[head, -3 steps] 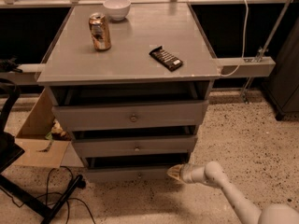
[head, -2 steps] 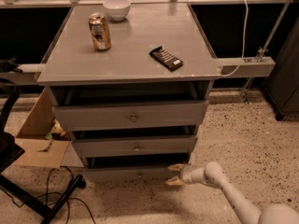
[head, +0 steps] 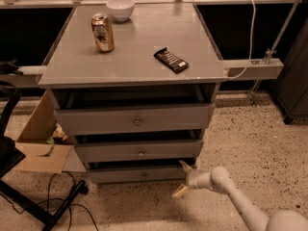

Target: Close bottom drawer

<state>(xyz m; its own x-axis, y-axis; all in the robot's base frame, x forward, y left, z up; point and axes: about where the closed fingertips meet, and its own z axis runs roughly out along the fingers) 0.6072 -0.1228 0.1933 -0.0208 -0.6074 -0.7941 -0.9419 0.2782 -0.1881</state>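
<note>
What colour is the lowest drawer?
The bottom drawer is grey, camera view; pincer by its right end.

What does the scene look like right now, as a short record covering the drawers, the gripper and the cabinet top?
bottom drawer: lowest of three, slightly out, dark gap above its front
gripper: open, low beside the drawer front's right end; contact unclear
middle drawer: slightly out
top drawer: slightly out
cabinet top: holds can, white bowl, dark snack bar
floor, left: cardboard box
</note>
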